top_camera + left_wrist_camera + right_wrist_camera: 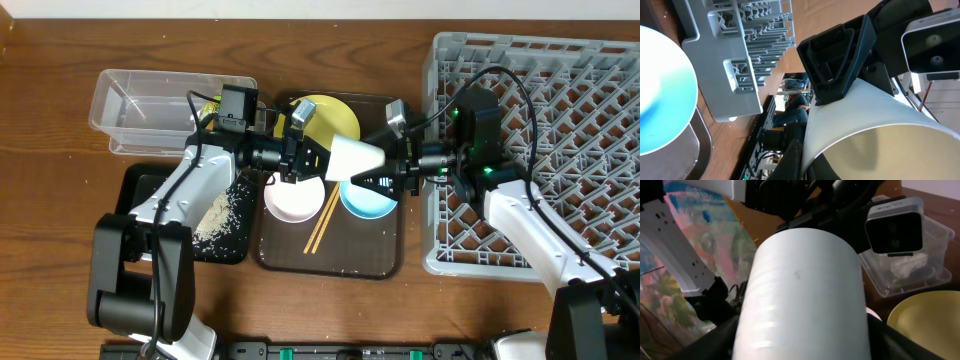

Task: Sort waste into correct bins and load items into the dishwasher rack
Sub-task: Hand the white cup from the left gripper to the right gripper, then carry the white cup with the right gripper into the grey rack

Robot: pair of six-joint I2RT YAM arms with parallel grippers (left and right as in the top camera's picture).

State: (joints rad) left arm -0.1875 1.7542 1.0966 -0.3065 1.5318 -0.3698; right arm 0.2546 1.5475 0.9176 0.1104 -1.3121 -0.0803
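Observation:
A whitish cup [355,157] hangs on its side above the brown tray, held by my left gripper. My left gripper [318,160] is shut on the cup's rim [880,135], one finger outside and one inside. My right gripper [385,170] is open around the narrower end, with dark fingers on both sides of the cup [805,295]. Below lie the yellow plate [330,115], the white bowl [293,198], the light blue bowl [368,200] and the chopsticks [322,220]. The grey dishwasher rack [560,90] stands at the right.
The clear tub [150,100] stands at the back left, with a crumpled tissue [907,265] inside. A black tray [232,245] in front of it holds rice grains [218,212]. The dark brown serving tray [330,262] carries the dishes. The rack's corner [740,50] is close to the blue bowl.

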